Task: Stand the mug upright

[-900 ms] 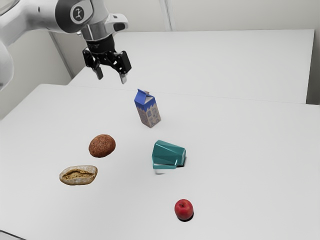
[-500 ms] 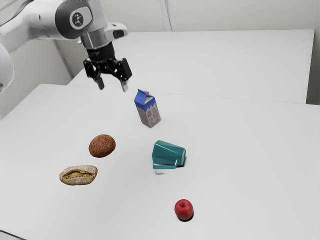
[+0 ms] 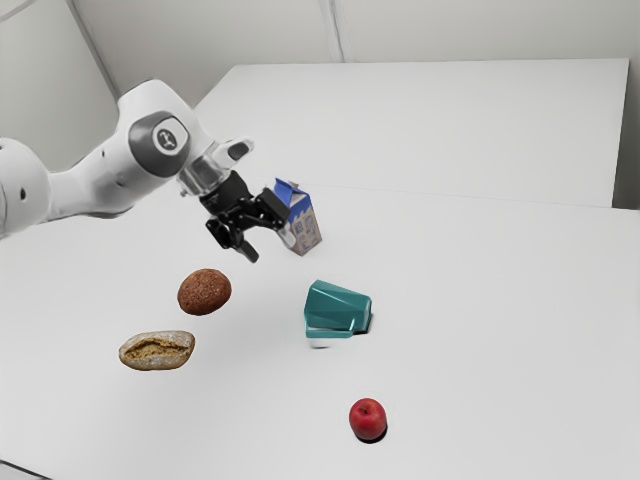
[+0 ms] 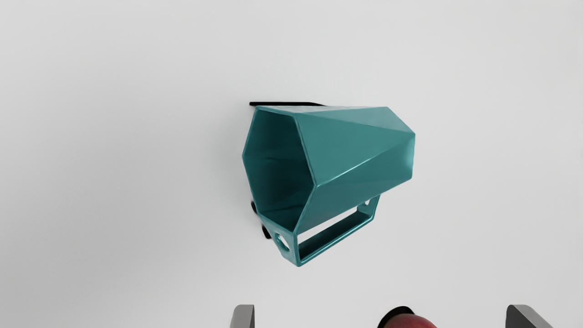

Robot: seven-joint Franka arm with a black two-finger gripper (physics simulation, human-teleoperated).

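In the exterior view the gripper (image 3: 268, 246) hangs above the table, partly in front of the milk carton and short of the mug on the exterior view's left. The teal faceted mug (image 3: 336, 306) lies on its side, its handle toward the apple's side. In the wrist view the mug (image 4: 355, 155) shows its open mouth and its handle, with the gripper (image 4: 380, 316) at the bottom edge, fingers wide apart and not touching the mug.
A blue-topped carton (image 3: 304, 228) stands behind the mug. A round brown loaf (image 3: 204, 292) and a split bread roll (image 3: 157, 351) lie toward the exterior view's left. A red apple (image 3: 367, 418) sits nearer the camera on the white table (image 3: 500, 340).
The arm has swung down and toward the exterior view's right, bringing my gripper lower, by the carton, with the hand tilted. The mug, carton, breads and apple have stayed put.
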